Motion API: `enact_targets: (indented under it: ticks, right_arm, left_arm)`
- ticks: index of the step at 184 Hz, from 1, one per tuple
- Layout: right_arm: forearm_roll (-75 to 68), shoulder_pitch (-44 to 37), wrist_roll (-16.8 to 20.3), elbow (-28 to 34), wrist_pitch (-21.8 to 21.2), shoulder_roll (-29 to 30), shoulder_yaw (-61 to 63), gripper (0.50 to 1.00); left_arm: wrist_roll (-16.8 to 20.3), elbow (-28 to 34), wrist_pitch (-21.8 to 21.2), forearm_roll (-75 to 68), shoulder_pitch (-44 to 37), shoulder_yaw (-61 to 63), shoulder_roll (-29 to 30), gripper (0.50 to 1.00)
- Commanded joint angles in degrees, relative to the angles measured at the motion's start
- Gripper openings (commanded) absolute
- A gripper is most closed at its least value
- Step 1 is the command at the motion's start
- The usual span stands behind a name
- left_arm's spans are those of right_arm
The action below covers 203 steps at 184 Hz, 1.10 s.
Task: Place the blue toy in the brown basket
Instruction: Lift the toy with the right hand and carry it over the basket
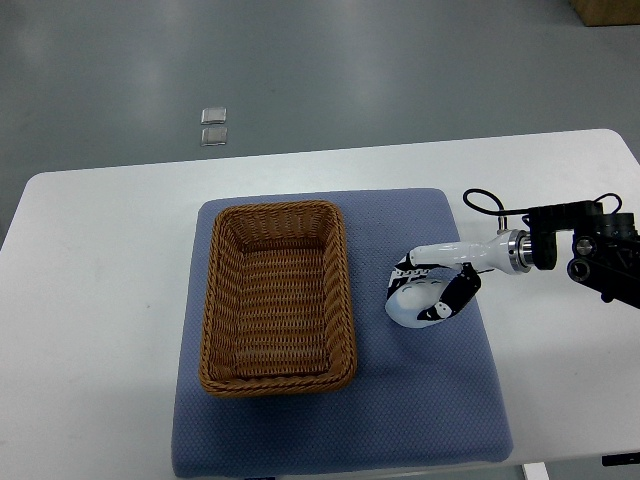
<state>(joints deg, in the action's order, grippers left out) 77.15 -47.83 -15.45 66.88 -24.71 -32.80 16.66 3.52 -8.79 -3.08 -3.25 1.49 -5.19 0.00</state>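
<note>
Right hand (432,293) on blue mat (420,400) beside empty brown basket (277,296), fingers curled, grasp unclear.

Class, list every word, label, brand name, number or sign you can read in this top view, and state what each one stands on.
None: no readable text on the brown basket, the blue mat, the white table or the right hand. The two small squares on the floor show no legible marks.
</note>
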Motion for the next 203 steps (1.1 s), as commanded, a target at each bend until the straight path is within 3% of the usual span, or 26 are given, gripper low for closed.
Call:
enact_targets:
  ticks: [1,50,128,203]
  right_arm:
    - [-0.1,-0.3,0.1,0.0,-0.1,0.0,0.0,0.578]
    - [-0.8,-1.5,0.0,0.0,-0.4,-0.7,1.2,0.580]
    - [-3.9,-12.0,-0.1,-1.2,-0.6,-0.1,3.6,0.588]
    - [-5.9,-11.8,0.1,-4.0,3.2,12.3,6.5,0.605]
  left_arm:
    - [0.0,0.0,0.0,0.0,0.0,0.0,0.0,1.000]
    - [0.0,0.0,0.0,0.0,0.0,0.0,0.0,1.000]
    - [0.0,0.1,0.0,0.0,0.0,0.0,0.0,1.000]
    - [0.0,0.3,0.0,0.0,0.0,0.1,0.0,1.000]
